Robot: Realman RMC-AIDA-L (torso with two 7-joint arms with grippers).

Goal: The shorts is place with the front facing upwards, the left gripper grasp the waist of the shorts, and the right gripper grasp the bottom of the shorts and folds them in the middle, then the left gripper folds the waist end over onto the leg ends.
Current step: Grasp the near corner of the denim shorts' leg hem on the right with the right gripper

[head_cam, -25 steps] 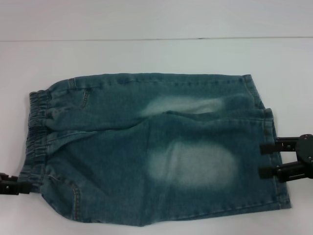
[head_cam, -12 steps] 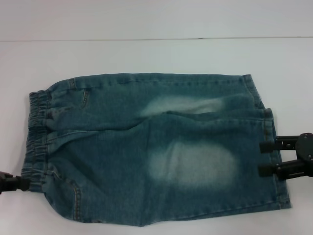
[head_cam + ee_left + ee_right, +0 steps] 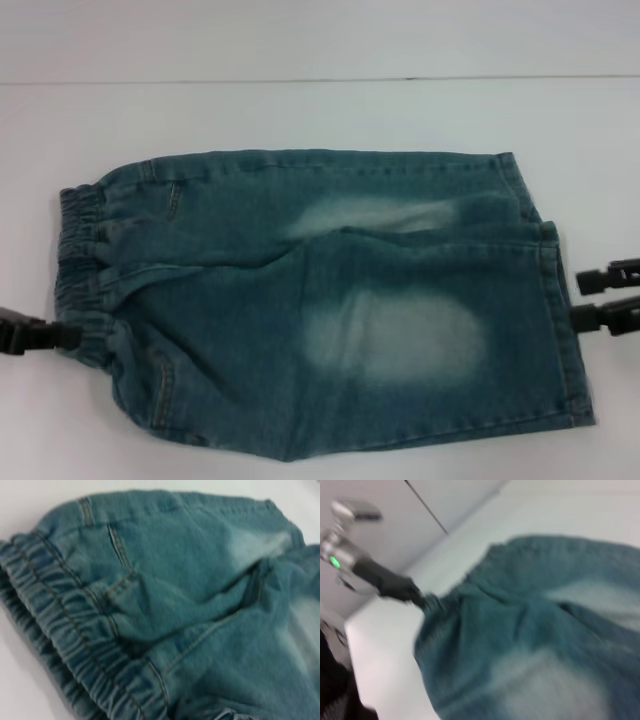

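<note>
The blue-green denim shorts lie spread flat on the white table, the ruched waist at the left and the leg ends at the right. At the waist's near corner my left gripper is shut on the elastic band, which bunches there. The right wrist view shows that same gripper pinching the waist corner. The gathered band crosses the lower left of the left wrist view. Just off the hem at the right, my right gripper is open and holds nothing.
A white table stretches behind and around the shorts, with a thin seam line across the far side. The near edge of the shorts reaches almost to the picture's lower edge.
My right gripper has drawn back to the right. My left gripper has moved inward and away from me, pulling the waist corner along and bunching it.
</note>
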